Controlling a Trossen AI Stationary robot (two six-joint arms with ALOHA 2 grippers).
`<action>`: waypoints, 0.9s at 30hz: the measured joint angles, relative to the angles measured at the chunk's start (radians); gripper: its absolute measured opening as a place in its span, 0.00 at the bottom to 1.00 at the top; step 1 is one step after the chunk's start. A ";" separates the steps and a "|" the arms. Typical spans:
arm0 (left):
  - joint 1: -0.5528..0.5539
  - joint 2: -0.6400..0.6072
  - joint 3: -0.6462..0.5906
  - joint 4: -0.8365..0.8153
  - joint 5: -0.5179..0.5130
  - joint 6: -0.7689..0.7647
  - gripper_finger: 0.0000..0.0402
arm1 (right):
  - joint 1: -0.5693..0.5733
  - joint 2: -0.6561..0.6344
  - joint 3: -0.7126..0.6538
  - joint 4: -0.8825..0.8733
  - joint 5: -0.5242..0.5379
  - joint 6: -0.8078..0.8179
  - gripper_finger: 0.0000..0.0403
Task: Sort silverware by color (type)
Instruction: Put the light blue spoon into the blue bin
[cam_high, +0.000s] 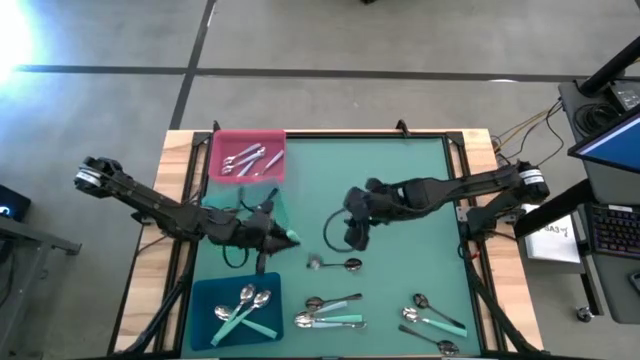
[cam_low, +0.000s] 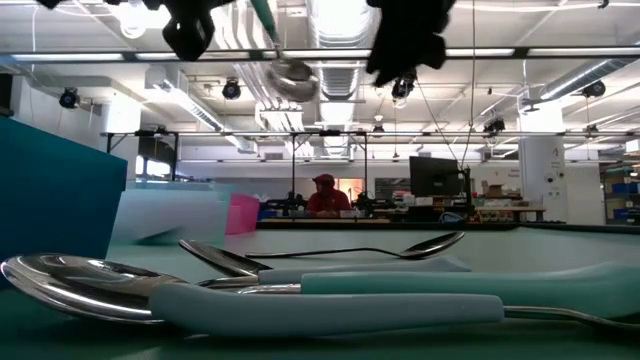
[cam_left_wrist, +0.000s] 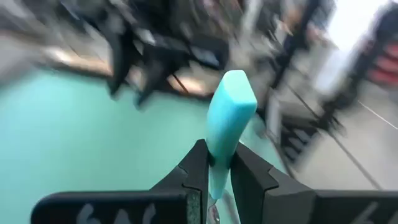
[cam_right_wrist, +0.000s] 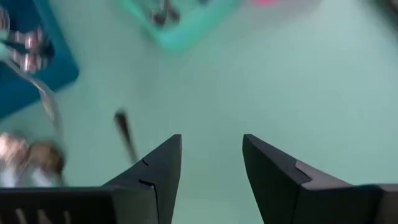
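Observation:
My left gripper hangs over the table's left middle, shut on a mint-teal-handled spoon held in the air. The spoon's silver bowl shows high in the low view. My right gripper is open above the table's centre, with nothing between its fingers. Under it a black-handled spoon lies flat on the mat. More silverware lies loose: teal-handled pieces and all-silver pieces near the front edge. My left gripper pinches the spoon's teal handle between its two fingers. The handle's free end sticks out well past the fingertips. The spoon is lifted clear of the table; in the low view its bowl end hangs lower than the handle.
A pink tray at the far left holds silver pieces. A green tray sits partly under my left arm. A blue tray at the near left holds teal-handled spoons. Bare mat lies at the far right.

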 joint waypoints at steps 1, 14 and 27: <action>-0.002 0.000 0.028 -0.074 0.047 -0.034 0.07 | 0.012 0.001 0.000 -0.022 -0.013 0.032 0.39; -0.215 0.009 0.407 -1.011 0.239 -0.483 0.07 | 0.239 0.027 -0.006 -0.177 -0.019 0.383 0.34; -0.390 0.063 0.388 -1.278 0.238 -0.853 0.07 | 0.326 0.027 -0.007 -0.179 -0.016 0.471 0.33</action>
